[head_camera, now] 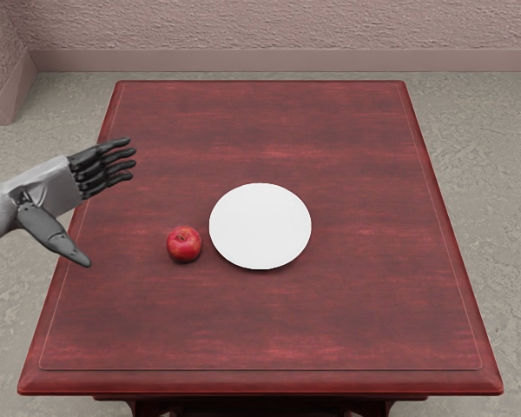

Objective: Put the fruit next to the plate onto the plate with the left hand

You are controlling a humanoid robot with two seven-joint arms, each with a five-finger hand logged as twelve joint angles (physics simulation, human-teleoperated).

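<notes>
Risk noted: the apple (pixel 184 244) is round and sits free on the bench (pixel 373 330), so we judge that a glancing touch from the thumb or a fingertip on the approach could set it rolling, either toward the front edge of the bench or against the rim of the plate (pixel 260 226). A grasp closed too high on the fruit could squeeze it out downward. A release over the plate's rim rather than its middle could let the apple roll back off, since the plate looks shallow. The apple rests just beside the plate's left rim, apparently not touching it, though the gap is narrow. The left hand (pixel 69 195) hovers at the bench's left edge, its 4 fingers (pixel 113 163) stretched out and released, thumb angled down toward the front, holding nothing. The apple lies well apart from those fingers, to their right and nearer the front. The fingers point across the bench, not at the fruit. The right arm is out of view.
</notes>
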